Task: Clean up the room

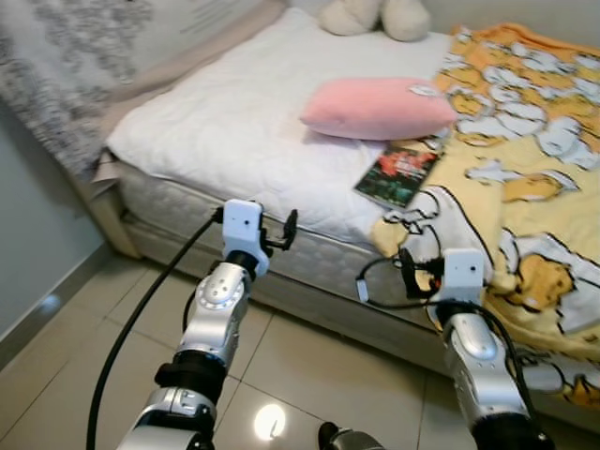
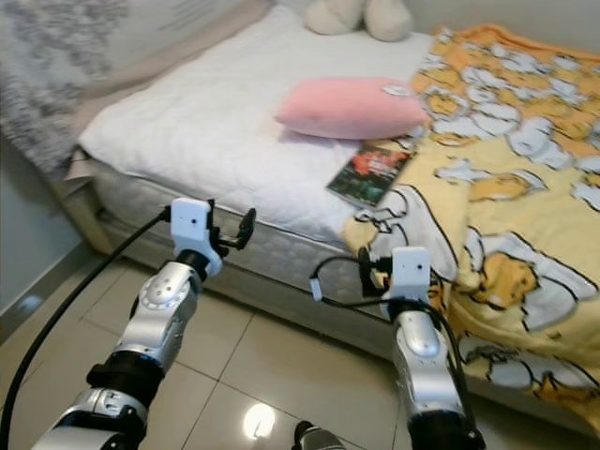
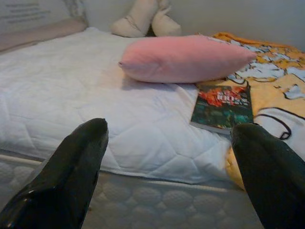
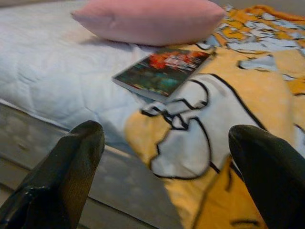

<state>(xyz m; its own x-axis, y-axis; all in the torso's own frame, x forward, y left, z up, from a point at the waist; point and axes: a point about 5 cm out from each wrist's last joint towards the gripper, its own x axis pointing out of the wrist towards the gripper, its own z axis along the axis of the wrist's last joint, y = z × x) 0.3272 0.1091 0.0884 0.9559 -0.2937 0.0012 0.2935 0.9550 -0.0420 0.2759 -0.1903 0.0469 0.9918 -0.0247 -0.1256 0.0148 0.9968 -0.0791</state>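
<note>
A dark book [image 1: 398,172] with a red and green cover lies on the white mattress [image 1: 234,131], partly on the edge of a yellow cartoon blanket [image 1: 525,178]. A pink pillow [image 1: 375,108] rests just behind the book. My left gripper [image 3: 171,176] hangs open in front of the bed's side, short of the mattress, with nothing between its fingers [image 3: 71,176]. My right gripper [image 4: 167,176] is open too, facing the blanket's hanging corner and the book [image 4: 162,71] beyond it.
A cream plush toy [image 1: 375,17] sits at the head of the bed. A patterned cloth [image 1: 66,66] runs along the bed's left side. Glossy tile floor [image 1: 300,375] lies under my arms. A black cable [image 1: 141,319] trails along my left arm.
</note>
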